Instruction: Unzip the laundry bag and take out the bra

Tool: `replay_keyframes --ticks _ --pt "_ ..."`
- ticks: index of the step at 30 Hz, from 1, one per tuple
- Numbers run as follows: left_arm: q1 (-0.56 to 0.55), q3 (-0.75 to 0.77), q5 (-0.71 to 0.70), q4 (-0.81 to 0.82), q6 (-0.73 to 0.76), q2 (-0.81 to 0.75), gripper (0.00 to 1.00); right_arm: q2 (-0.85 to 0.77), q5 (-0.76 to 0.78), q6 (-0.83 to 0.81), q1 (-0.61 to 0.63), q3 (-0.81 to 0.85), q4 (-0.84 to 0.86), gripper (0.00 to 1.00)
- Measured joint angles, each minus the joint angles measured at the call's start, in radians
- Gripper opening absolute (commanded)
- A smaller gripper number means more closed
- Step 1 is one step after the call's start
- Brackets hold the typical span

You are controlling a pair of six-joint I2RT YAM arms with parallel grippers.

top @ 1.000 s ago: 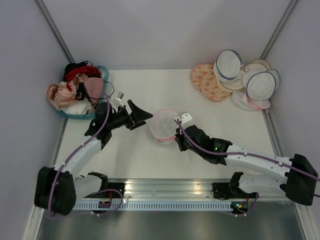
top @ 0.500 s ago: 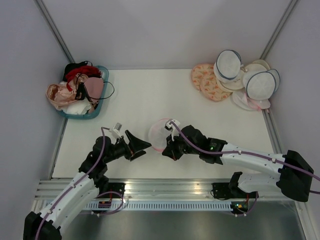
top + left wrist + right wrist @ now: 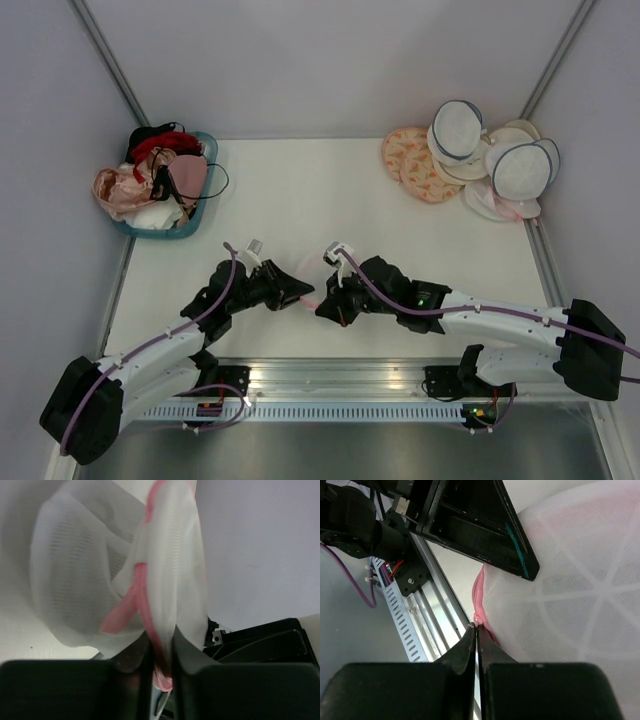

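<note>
**Top, left-wrist and right-wrist views.** Shows the laundry bag [image 3: 312, 297] at the near middle of the table [image 3: 300, 190], caught between the two grippers and mostly hidden by them from above. Places the left gripper [image 3: 298, 293] on the bag's left side and the right gripper [image 3: 326, 306] on its right, tips almost meeting.

From the left wrist, shows the bag [image 3: 100, 565] turned on edge, with white mesh bulging to either side of the pink rim. Shows the left gripper [image 3: 161, 666] clamped on that rim, with a dark finger [image 3: 132, 667] pressed to each side of the pink band.

From the right wrist, shows the right gripper [image 3: 477, 647] with its fingers pressed together. Sets their tips on the small metal zip pull [image 3: 476, 624], at the pink zip of the bag [image 3: 570, 605]. Leaves the bag's contents unreadable through the mesh.

Includes, well apart at the far left, a blue basket [image 3: 150, 231] heaped with lingerie. Includes, at the far right, a pile of round bags and orange-patterned discs [image 3: 480, 155].
</note>
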Motion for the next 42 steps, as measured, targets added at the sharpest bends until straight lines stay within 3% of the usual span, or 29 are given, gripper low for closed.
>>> replay_keyframes --ticks 3,9,22,31,33,34,36,42 --pt "-0.001 0.024 -0.019 -0.01 0.001 -0.005 0.02 0.001 0.026 -0.002 0.004 0.0 -0.01 0.0" --pt "-0.006 0.083 -0.058 -0.058 0.028 -0.017 0.02 -0.002 0.145 -0.013 0.011 0.025 -0.13 0.01" --pt "0.003 0.2 -0.036 -0.124 0.173 0.127 0.02 -0.117 0.603 0.007 0.013 0.082 -0.523 0.0" --pt "0.069 0.449 0.098 -0.156 0.381 0.377 0.02 -0.065 0.733 0.024 -0.009 0.117 -0.542 0.0" --pt "0.085 0.504 0.136 -0.138 0.412 0.452 0.42 -0.064 0.732 0.021 -0.011 0.117 -0.53 0.01" --pt "0.094 0.537 0.157 -0.114 0.426 0.507 0.75 -0.063 0.727 0.017 -0.013 0.117 -0.521 0.01" --pt "0.106 0.576 0.176 -0.084 0.434 0.571 0.97 -0.059 0.713 0.014 -0.014 0.117 -0.503 0.0" --pt "0.118 0.532 0.15 -0.074 0.412 0.547 1.0 -0.051 0.64 0.008 -0.014 0.111 -0.43 0.0"
